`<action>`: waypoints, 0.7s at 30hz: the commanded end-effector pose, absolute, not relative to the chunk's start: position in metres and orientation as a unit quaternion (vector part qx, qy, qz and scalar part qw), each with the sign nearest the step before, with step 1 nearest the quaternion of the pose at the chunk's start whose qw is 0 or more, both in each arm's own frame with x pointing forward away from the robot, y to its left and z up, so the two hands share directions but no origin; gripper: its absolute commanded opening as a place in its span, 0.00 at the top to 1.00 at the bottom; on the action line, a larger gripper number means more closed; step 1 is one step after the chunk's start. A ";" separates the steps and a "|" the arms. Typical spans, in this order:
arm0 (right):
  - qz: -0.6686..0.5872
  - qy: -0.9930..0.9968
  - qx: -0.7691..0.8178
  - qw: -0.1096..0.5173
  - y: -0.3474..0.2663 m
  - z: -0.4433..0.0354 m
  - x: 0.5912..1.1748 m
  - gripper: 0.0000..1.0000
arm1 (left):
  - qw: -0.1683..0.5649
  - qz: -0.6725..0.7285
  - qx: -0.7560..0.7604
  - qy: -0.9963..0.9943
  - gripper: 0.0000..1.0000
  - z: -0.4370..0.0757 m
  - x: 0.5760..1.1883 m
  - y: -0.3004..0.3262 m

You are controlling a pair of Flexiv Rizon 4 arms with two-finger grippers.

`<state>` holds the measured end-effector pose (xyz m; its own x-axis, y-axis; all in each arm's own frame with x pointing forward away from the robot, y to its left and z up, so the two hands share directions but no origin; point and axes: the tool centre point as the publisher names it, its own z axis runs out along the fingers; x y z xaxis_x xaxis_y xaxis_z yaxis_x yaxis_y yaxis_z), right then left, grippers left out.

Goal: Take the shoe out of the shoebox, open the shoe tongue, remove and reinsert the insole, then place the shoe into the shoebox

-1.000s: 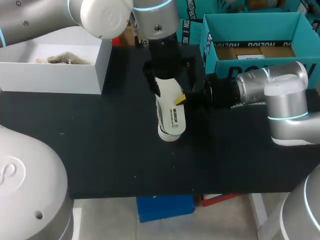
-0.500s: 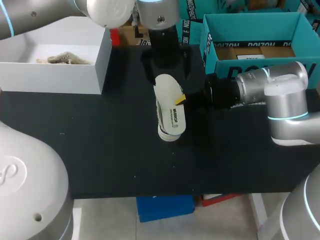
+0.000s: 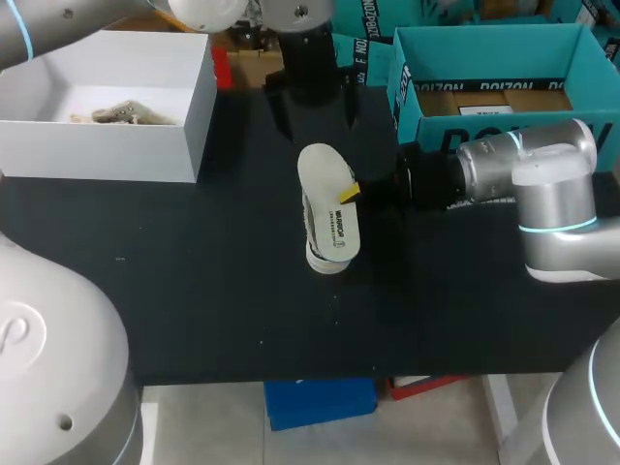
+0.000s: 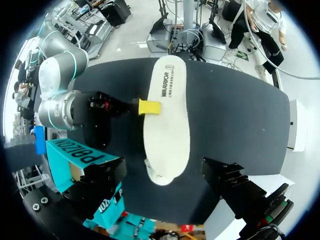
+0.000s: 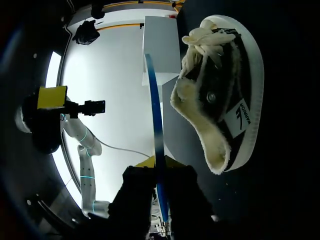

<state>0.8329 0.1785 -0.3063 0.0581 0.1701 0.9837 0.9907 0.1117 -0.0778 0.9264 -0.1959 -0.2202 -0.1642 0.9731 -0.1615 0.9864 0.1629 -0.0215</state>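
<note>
A white insole [image 3: 326,184] hangs flat over the shoe [image 3: 311,221] in the middle of the black table, hiding most of it from above. My right gripper [image 3: 351,194] comes in from the right and is shut on the insole's side edge. Its own view shows the insole [image 5: 155,125] edge-on as a thin blue line between the fingers [image 5: 136,196], with the fleece-lined shoe [image 5: 225,95] just beyond. My left gripper [image 3: 312,102] hovers open past the insole's far end, touching nothing. From there the whole insole [image 4: 167,115] lies ahead of its spread fingers [image 4: 102,180].
The open teal shoebox [image 3: 572,58] stands at the back right, behind my right arm, and is also seen in the left wrist view [image 4: 82,160]. A white box [image 3: 107,145] sits at the back left.
My left gripper has pulled back from around the insole's far end toward the table's rear. The insole, the shoe and my right arm have stayed put.
</note>
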 end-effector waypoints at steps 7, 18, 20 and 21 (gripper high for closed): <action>-0.409 -0.551 -0.527 0.502 0.180 -0.307 0.833 1.00 | 0.055 -0.073 0.642 0.761 0.00 -0.225 0.947 -0.194; -0.409 -0.551 -0.527 0.502 0.180 -0.307 0.833 1.00 | 0.059 -0.076 0.644 0.759 0.00 -0.221 0.934 -0.197; -0.409 -0.551 -0.527 0.502 0.180 -0.307 0.833 1.00 | 0.059 -0.081 0.645 0.758 0.00 -0.219 0.928 -0.198; -0.409 -0.551 -0.527 0.502 0.180 -0.307 0.833 1.00 | 0.060 -0.082 0.645 0.757 0.00 -0.218 0.924 -0.198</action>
